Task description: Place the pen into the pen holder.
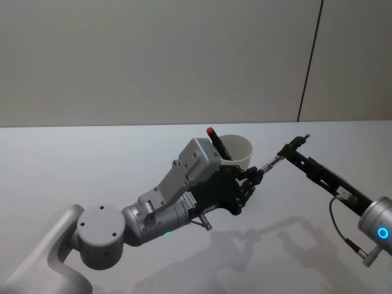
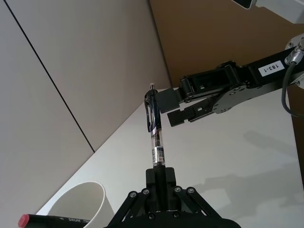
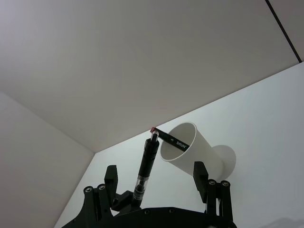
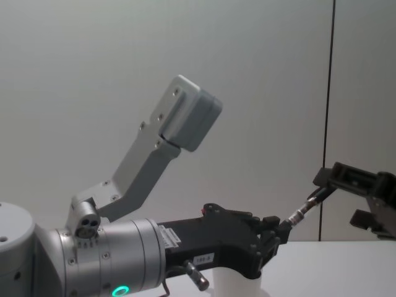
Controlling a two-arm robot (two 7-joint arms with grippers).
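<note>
Two grippers sit at one pen (image 2: 156, 137): left gripper (image 2: 160, 183) clamps its lower barrel, while right gripper (image 2: 178, 109) is open beside the clip end. The right should close on the clip end before the left lets go. Pen holder (image 1: 237, 150) just behind has an open mouth with a red-capped marker (image 1: 215, 142) leaning inside, table (image 1: 92, 159) roomy around it.

A clear-barrelled pen (image 3: 144, 171) with a black clip end is standing out from between the right gripper's (image 3: 156, 183) black fingers (image 3: 111, 177), which are standing spread on either side of it, one of them (image 3: 200, 173) overlapping the cup. Beyond it the white paper cup (image 3: 194, 150) is sitting on the white table (image 3: 266, 123), its rolled rim facing the camera. A black marker (image 3: 171, 139) with a red cap is leaning out over that rim.
</note>
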